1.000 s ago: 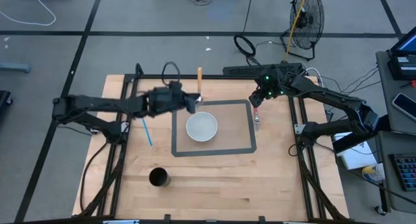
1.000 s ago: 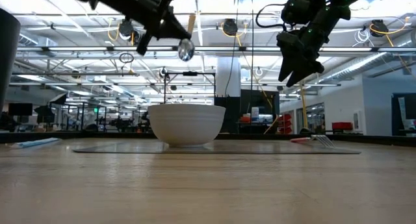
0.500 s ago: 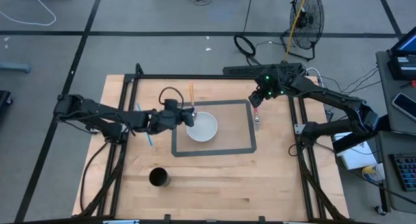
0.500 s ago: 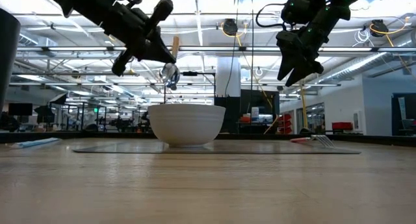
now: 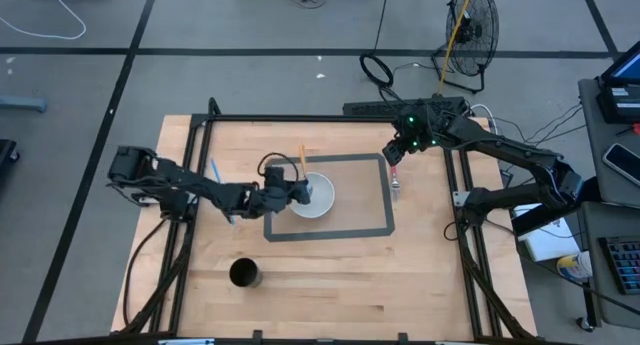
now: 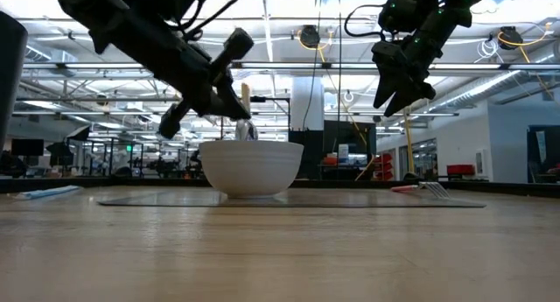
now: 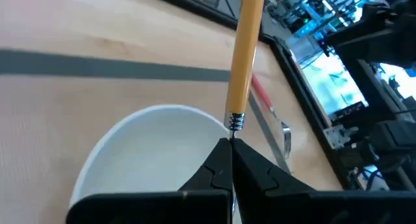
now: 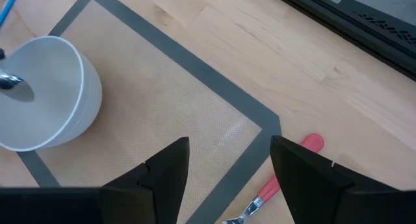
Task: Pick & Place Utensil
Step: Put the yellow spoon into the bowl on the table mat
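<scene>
My left gripper [image 5: 299,189] is shut on a spoon with an orange handle [image 5: 302,156] and a metal scoop [image 6: 247,131]. It stands over the left rim of the white bowl [image 5: 314,196], which sits on its base inside a grey-bordered mat. The scoop hangs at the bowl's rim [image 8: 13,81], over the hollow. My right gripper [image 5: 396,157] is open and hovers high above a pink-handled fork [image 8: 305,146]. The fork lies flat on the table by the mat's right edge. My left gripper pinches the spoon between its two fingertips on the metal neck [image 7: 234,124], just below the orange handle. The fingers come from the table's left, slanting down. The spoon is lifted clear, its handle [image 7: 246,49] sticking up past the fingertips and its scoop pointing down into the bowl.
A black cup [image 5: 245,274] stands near the table's near edge, left of centre. A blue stick [image 5: 213,171] lies on the table under the left arm. The grey border of the mat [image 5: 330,231] surrounds the bowl. Black frame rails run along the table's left, far and right edges.
My left gripper has moved down and toward the table's near edge, carrying the spoon from well above the bowl until its scoop is at the bowl's rim. The spoon has stayed shut in the fingers, handle up. The right arm has kept still.
</scene>
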You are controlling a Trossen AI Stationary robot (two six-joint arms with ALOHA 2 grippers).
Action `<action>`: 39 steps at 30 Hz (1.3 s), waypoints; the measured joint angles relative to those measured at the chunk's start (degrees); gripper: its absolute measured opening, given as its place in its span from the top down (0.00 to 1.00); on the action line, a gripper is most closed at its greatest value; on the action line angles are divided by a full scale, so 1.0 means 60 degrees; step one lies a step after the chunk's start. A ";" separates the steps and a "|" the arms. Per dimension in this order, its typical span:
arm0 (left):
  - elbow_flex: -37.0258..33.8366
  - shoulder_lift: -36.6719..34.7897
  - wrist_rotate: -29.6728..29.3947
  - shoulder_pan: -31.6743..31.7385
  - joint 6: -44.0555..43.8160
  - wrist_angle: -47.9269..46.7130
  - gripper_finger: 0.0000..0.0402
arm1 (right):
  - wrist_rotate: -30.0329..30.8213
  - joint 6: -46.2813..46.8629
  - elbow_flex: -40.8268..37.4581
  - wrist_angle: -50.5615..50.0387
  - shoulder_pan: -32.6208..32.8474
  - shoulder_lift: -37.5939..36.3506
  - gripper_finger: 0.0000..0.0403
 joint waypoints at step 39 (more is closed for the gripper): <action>0.0007 0.0463 0.1606 0.1009 -0.0993 -0.0536 0.98 | 0.0037 0.0000 0.0001 0.0211 0.0004 0.0000 0.48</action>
